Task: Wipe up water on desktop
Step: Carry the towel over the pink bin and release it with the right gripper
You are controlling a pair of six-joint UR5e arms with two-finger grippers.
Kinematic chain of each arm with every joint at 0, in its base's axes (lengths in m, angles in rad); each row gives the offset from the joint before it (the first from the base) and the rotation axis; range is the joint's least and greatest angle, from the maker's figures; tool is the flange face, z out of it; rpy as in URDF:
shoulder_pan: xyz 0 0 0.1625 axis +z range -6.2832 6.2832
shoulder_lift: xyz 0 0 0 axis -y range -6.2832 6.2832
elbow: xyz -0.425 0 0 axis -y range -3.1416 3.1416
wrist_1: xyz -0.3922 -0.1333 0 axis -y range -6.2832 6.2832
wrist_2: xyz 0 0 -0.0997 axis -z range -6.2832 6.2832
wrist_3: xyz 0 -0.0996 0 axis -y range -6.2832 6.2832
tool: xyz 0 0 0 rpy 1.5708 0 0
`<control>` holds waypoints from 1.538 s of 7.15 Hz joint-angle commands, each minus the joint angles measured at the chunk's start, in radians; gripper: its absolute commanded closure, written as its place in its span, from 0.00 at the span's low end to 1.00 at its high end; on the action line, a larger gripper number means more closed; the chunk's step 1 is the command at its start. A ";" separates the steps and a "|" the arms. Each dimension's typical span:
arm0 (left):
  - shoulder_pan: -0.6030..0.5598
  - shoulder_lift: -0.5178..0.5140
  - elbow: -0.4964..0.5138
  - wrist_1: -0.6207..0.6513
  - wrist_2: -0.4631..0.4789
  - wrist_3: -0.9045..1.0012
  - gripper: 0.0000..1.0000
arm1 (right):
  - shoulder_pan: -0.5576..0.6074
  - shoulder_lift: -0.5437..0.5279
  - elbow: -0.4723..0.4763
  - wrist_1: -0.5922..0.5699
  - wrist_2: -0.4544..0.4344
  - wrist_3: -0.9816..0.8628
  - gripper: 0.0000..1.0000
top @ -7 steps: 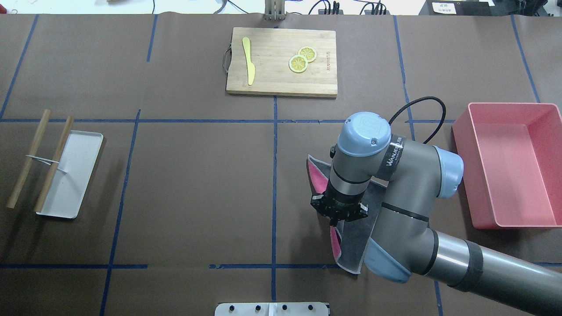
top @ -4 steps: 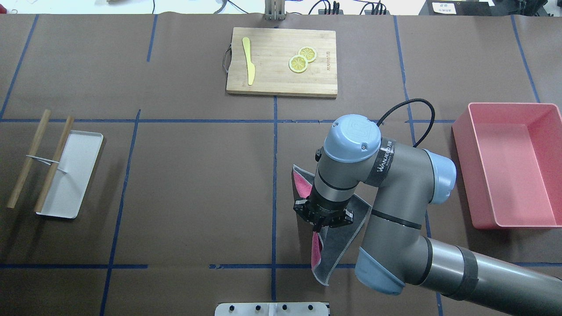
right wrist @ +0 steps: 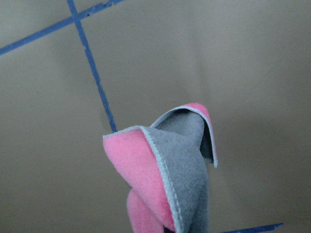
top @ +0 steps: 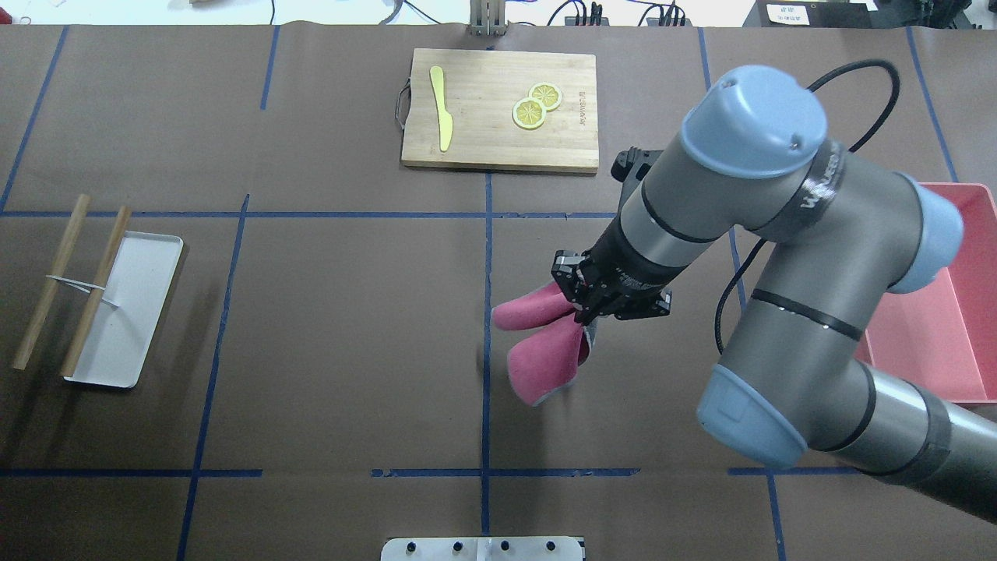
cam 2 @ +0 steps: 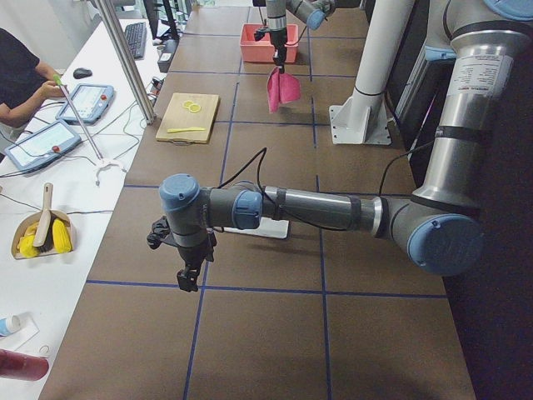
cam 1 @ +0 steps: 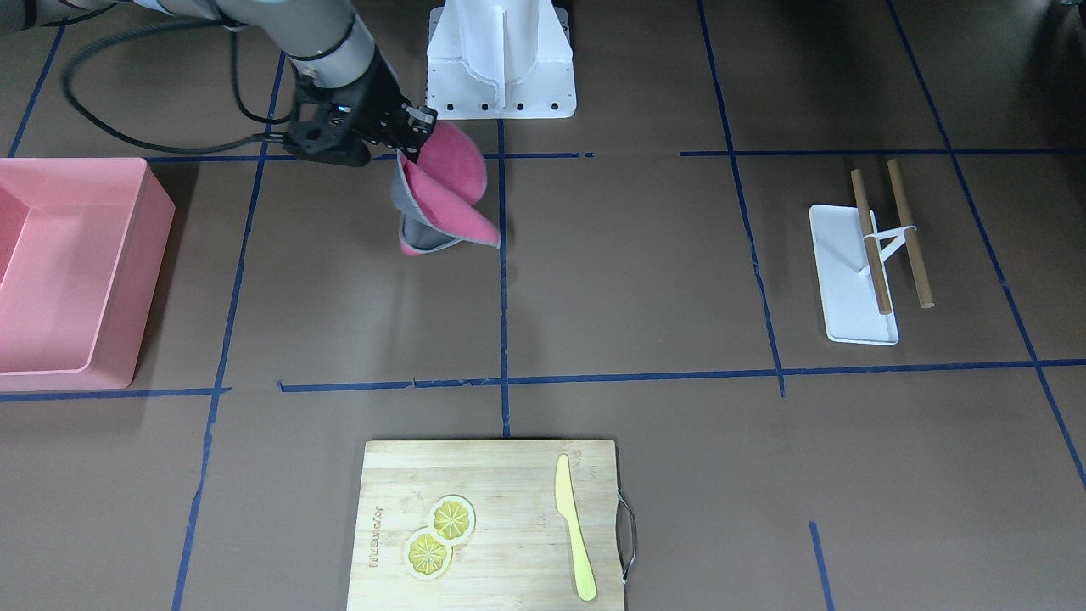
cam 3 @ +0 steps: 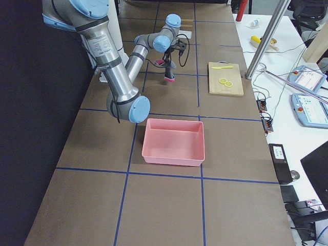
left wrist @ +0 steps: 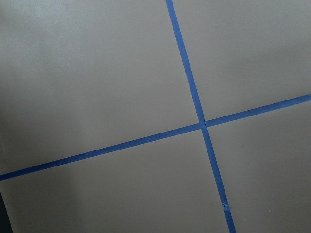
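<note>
Overhead exterior view: the right end effector point(top: 586, 310) is closed on one edge of a pink-and-grey cloth point(top: 545, 354), which hangs from it in two folded lobes. The surface point(top: 350, 327) lies straight below. The cloth seems to hang clear of it, though none of the views settles whether the lowest tip is touching. The cloth's long axis runs down from the fingers and, seen from above, slants toward the surface's left end and the robot-side edge. It hangs about midway between the near and far edges, just on the right-end side of the middle tape line point(top: 487, 312). No wet patch can be made out anywhere. My judgement is that the next move is to carry the cloth over to the pink bin. The right arm is by far the nearer one. The left end effector point(cam 2: 188, 277) hangs over the left end, well apart from the cloth, and I cannot tell whether it is open or closed. The bin point(top: 966, 312) sits at the right end and the board point(top: 498, 109) by the far edge.
</note>
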 commanded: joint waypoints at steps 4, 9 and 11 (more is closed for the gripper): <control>-0.005 0.001 -0.003 -0.001 -0.002 0.000 0.00 | 0.297 -0.091 0.256 -0.413 0.001 -0.431 1.00; -0.006 0.009 -0.007 -0.003 -0.002 0.002 0.00 | 0.576 -0.427 0.252 -0.413 0.008 -1.054 1.00; -0.006 0.009 -0.007 -0.003 -0.002 0.002 0.00 | 0.622 -0.443 0.180 -0.404 0.009 -1.125 1.00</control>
